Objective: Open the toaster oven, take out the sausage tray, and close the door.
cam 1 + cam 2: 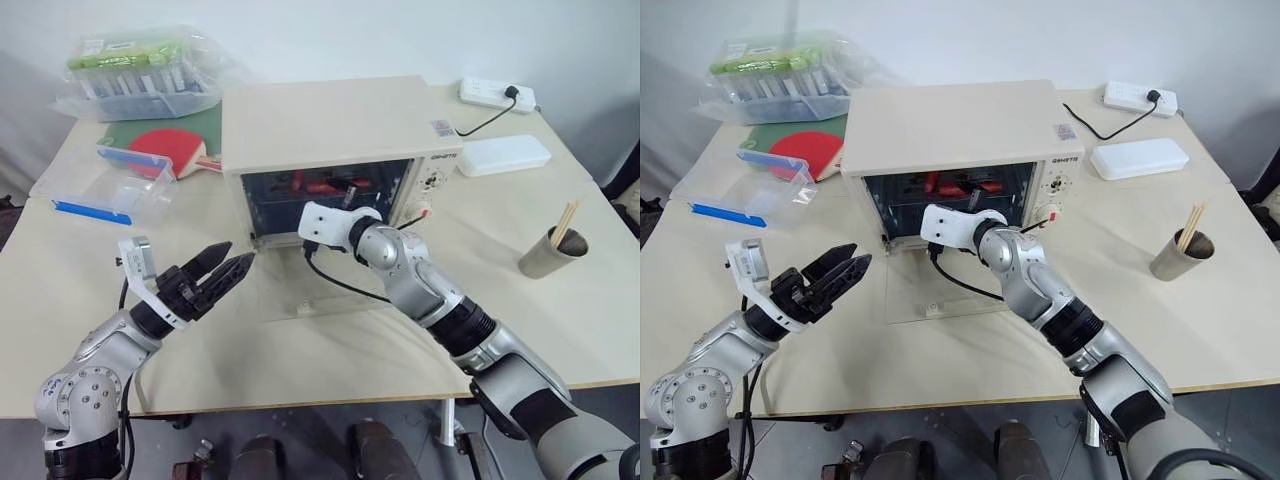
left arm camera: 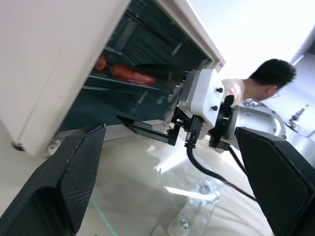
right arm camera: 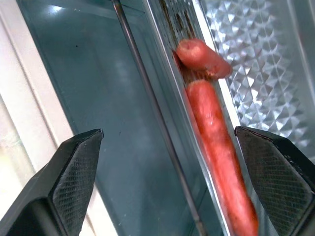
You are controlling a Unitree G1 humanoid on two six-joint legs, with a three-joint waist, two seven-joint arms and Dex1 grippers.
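Toaster oven (image 1: 330, 125) sits mid-table, its door (image 1: 940, 290) folded flat onto the table (image 1: 560, 330) in front, glass lying level. Cavity is open. The sausage tray (image 3: 197, 128) rests on the wire rack inside, two red sausages (image 3: 216, 147) one lying along it, the other turned crosswise at its end.

Right gripper (image 3: 172, 187) is at the oven mouth, fingers spread wide, nothing between them, aimed into the cavity with the sausages and tray rim dead ahead. Left gripper (image 1: 215, 272) hovers off to the left of the open door, fingers parted, empty, clear of the oven.

Step in hand, as I judge it: reaching in for the tray.

How to do it well:
- Take the tray by its near rim, not the sausages; one finger above the lip, one under
- Keep clear of the rack wire (image 3: 157, 128), which runs just beside the tray edge; pinching both would drag the rack
- Draw straight out and level, over the lowered door, so the sausages do not roll
- Left gripper looks well placed to support the tray once it clears the opening, then to lift the door

Risk: shallow rim, likely greasy, so the grip may slip
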